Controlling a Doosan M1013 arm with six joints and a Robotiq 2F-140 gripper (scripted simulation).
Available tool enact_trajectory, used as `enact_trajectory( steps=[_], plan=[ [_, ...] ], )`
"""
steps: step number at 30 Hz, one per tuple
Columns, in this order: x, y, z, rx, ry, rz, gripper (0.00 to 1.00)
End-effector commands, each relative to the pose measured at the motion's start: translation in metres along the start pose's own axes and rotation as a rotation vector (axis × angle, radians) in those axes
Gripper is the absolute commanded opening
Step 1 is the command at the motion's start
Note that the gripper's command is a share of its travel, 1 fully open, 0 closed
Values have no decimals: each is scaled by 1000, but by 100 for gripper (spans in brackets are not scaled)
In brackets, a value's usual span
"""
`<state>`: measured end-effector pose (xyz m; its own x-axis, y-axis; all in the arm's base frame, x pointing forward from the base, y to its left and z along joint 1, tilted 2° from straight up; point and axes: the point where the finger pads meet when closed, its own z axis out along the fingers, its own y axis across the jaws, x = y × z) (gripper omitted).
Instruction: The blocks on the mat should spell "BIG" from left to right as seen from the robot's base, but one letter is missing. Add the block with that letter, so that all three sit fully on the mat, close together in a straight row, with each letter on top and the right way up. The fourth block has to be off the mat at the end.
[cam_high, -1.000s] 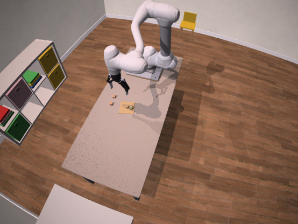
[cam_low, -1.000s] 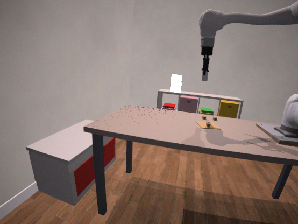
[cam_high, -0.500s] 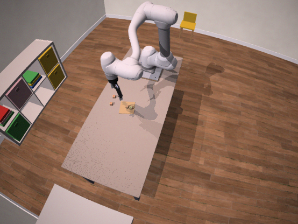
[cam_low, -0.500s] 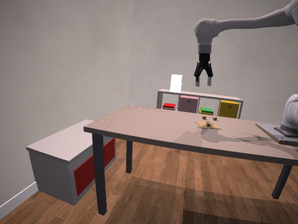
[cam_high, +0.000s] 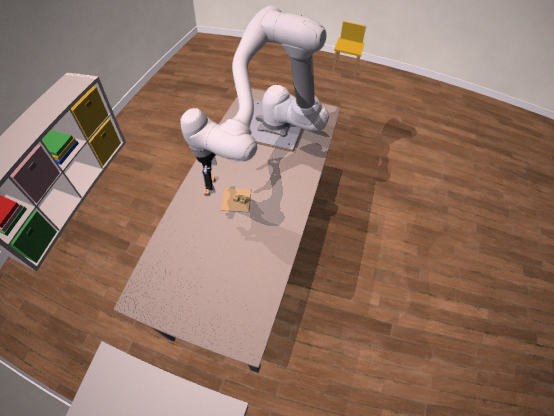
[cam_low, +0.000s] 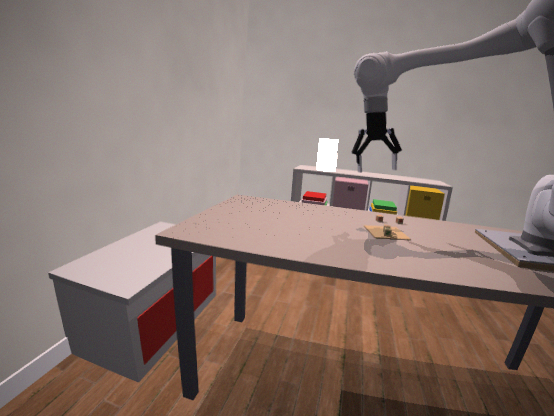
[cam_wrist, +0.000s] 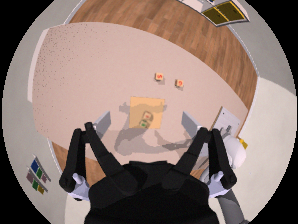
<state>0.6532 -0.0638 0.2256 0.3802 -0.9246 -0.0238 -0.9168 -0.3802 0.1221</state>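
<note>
A small tan mat (cam_high: 234, 202) lies on the table in front of the robot base. It also shows in the side view (cam_low: 386, 233) and the wrist view (cam_wrist: 148, 112). Small greenish blocks (cam_high: 242, 198) sit on it (cam_low: 387, 230) (cam_wrist: 147, 119); their letters are too small to read. Two orange-topped loose blocks (cam_low: 380, 218) (cam_low: 400, 219) lie off the mat toward the shelf side, and also show in the wrist view (cam_wrist: 160, 78) (cam_wrist: 178, 83). My gripper (cam_low: 376, 165) (cam_high: 207, 182) hangs open and empty high above the table, over the loose blocks and the mat (cam_wrist: 145, 123).
The robot base plate (cam_low: 515, 250) sits at one end of the table. A shelf with coloured bins (cam_low: 372, 194) stands beyond the table's far edge. A low grey cabinet (cam_low: 125, 295) stands off the table's other end. A yellow chair (cam_high: 350, 40) is by the wall.
</note>
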Motion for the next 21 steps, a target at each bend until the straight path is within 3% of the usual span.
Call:
enact_trajectory(
  steps=[1, 21],
  plan=[
    [6, 2, 10, -15, 0, 133, 100],
    [37, 16, 65, -87, 12, 796, 100]
  ],
)
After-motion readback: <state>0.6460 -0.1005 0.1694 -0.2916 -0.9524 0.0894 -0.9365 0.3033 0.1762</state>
